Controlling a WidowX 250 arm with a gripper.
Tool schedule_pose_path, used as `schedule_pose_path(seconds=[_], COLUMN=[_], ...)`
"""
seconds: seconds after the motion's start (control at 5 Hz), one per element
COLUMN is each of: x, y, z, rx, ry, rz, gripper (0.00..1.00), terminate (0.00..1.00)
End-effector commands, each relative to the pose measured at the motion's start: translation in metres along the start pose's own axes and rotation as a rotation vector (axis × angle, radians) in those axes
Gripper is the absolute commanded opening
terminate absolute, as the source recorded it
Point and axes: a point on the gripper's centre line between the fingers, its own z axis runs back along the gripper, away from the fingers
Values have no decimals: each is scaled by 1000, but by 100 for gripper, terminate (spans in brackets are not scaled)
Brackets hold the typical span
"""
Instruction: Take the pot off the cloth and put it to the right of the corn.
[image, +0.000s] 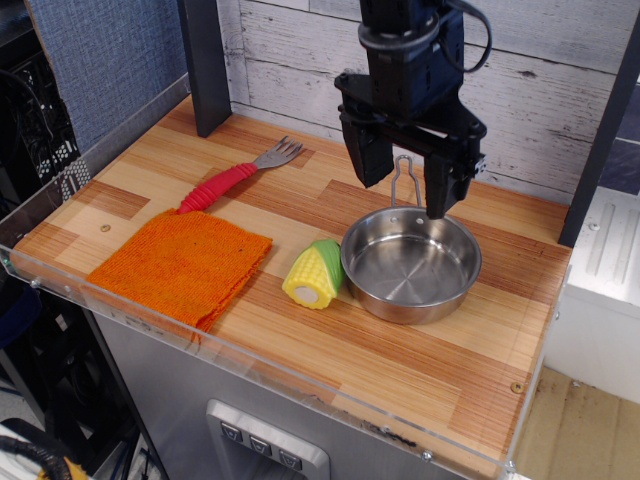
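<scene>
The shiny steel pot (411, 265) stands on the wooden table just right of the corn (316, 272), its rim touching or nearly touching it. Its wire loop handle (404, 181) points to the back. The corn lies on its side, yellow kernels with a green husk. The orange cloth (181, 265) lies flat at the front left with nothing on it. My gripper (403, 188) hangs above the pot's back rim, over the handle, with its two black fingers (442, 186) spread apart and nothing between them.
A fork with a red handle (232, 178) lies behind the cloth. A dark post (205, 62) stands at the back left. A clear plastic rim (250, 362) runs along the table's front edge. A white plank wall closes the back.
</scene>
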Motion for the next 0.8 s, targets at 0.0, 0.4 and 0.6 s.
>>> schedule_pose_path(seconds=[0.0, 0.4, 0.6], x=[-9, -14, -14], y=[15, 22, 22], z=[32, 37, 37], rx=[110, 126, 126], ry=[-15, -4, -4], rz=[111, 135, 135], gripper=[100, 100, 100], terminate=[0, 0, 100])
